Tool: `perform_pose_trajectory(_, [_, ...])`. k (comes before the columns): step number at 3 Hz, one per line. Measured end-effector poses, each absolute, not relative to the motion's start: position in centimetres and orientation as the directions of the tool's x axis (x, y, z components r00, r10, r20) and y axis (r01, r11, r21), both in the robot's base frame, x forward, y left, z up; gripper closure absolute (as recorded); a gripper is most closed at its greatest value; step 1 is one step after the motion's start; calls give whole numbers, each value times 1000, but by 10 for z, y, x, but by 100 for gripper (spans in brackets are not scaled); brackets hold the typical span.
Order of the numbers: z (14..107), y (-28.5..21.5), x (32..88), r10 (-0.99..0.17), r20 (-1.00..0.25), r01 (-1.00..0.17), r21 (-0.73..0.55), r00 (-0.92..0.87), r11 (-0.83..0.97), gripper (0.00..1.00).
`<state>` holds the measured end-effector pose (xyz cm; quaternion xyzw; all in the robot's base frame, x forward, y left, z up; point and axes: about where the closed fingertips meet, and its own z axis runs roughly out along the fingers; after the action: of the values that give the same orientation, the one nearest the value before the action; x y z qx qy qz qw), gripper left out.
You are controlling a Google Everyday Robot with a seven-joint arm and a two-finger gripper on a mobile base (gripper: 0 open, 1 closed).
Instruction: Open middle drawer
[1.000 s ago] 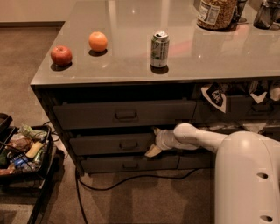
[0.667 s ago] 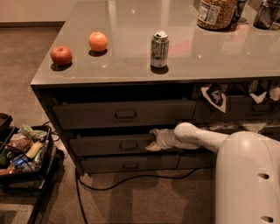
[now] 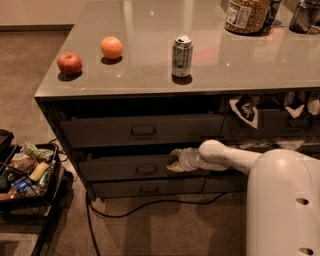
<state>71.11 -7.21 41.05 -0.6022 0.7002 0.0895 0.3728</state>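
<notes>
Middle drawer with the gripper at its upper edge

The middle drawer shows a wide, dark grey front of medium height, lying level. Its small rectangular pull handle sits just left of and slightly below the gripper, which meets the upper right part of the front. A dark gap runs along the top edge, leftward from the gripper.

A grey countertop carries a red apple near its left edge, an orange beside it, an upright drink can mid-counter and a labelled jar at the back. Below, the gripper sits against the middle drawer.
</notes>
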Motion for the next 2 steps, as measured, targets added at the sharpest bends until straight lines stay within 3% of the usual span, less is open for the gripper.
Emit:
perform_pose_trajectory(1, [413,-72,711,-777,-630,-910,-324,3,259,46])
perform_pose_trajectory(2, [404,-63,692,-776,-630,-917,-303,-11,259,43])
